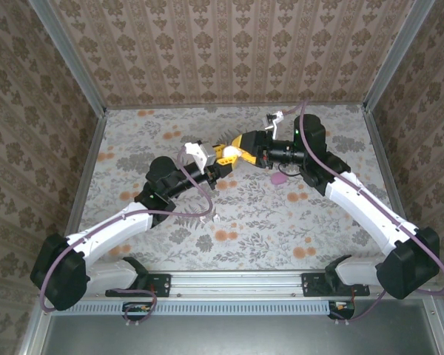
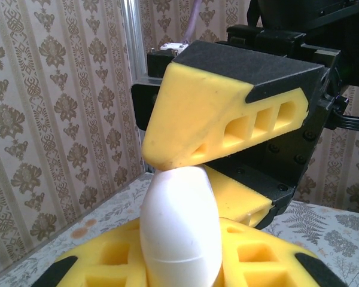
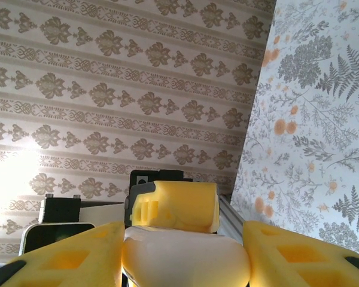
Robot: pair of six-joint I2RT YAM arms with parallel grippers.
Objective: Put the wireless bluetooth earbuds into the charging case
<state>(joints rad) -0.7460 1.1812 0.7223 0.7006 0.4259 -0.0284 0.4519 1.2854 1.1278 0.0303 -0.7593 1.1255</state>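
Charging case (image 2: 179,221): held up off the tabletop (image 1: 281,237), mid-workspace, between the two arms. The lid looks closed, and a seam rings the shell close to the left tool's fingers.

Left tool (image 2: 179,263): narrow, clamped on one end of the case, which sticks out sideways toward the right tool.

Right tool (image 3: 185,263): jaws part-way apart, one finger on each side of the case. From the left wrist, its upper finger sits against the top of the shell. I cannot tell whether both fingers actually bear on it.

Handling, my read: light, rigid, glossy and rounded, so it is apt to squirt out of a pinch. I would hold across the broad faces, clear of the seam, so the lid can swing. Gentle force should do, since the hinge is probably the weak part.

A small magenta spot (image 1: 279,178) lies on the tabletop just beside the right arm, well below the case. It is too small to tell whether it is the earbuds.
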